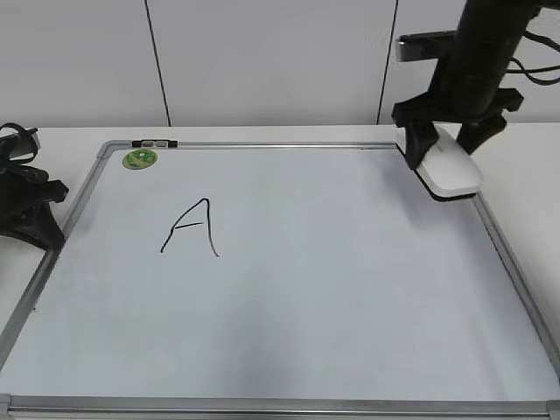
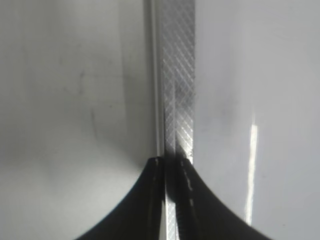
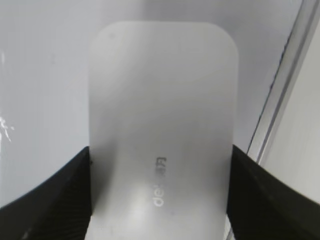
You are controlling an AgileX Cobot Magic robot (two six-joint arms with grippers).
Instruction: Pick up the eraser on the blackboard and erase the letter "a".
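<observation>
My right gripper is shut on the white eraser and holds it tilted over the blackboard's far right corner. In the right wrist view the eraser fills the space between both fingers of the gripper, grey lettering on top, with the board's surface behind it. A large black capital "A" is drawn left of the middle. No small lowercase "a" is in view. My left gripper rests at the board's left edge, its jaws shut over the hatched metal frame.
A round green sticker sits in the board's far left corner, with a small black-and-white item on the frame behind it. The board's right frame rail runs beside the eraser. A white wall stands behind the table.
</observation>
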